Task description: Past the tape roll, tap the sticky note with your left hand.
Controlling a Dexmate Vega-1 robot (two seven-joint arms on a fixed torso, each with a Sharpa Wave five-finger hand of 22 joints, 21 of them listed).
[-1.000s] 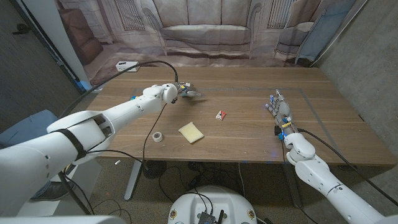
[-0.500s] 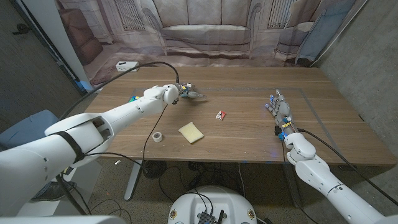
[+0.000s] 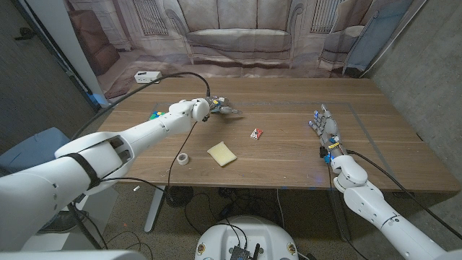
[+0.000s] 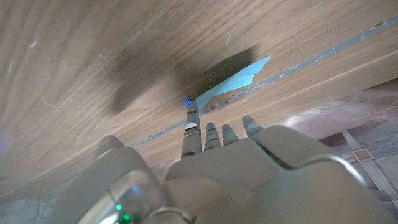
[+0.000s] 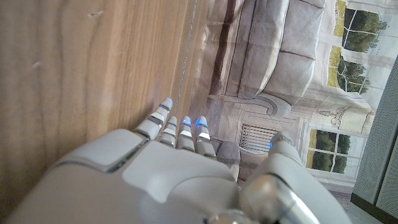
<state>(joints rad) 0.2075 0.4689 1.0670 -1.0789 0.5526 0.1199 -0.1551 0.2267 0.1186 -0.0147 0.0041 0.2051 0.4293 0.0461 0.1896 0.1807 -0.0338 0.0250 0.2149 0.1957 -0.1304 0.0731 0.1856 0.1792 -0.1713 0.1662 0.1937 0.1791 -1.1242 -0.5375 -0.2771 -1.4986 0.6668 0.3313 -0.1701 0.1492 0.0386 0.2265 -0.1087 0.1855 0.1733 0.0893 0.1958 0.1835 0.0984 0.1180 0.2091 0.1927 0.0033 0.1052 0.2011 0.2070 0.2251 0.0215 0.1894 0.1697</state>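
Both arms are glossy white shells with rounded joints; left arm (image 3: 108, 148) carries a black band around its upper segment and a thin black cable looping along it toward the wrist. Left hand (image 3: 220, 107) and right hand (image 3: 323, 124) are pale grey with segmented fingers (image 5: 163, 115), small blue lights at fingertips. Green indicator light (image 4: 117, 210) near the left wrist; yellow and blue fittings at the right wrist (image 3: 330, 149).

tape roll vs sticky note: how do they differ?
The tape roll is a small white ring near the table's front edge; the sticky note is a flat yellow square, larger, just to its right. Both lie untouched on the wood, the left hand far beyond them.
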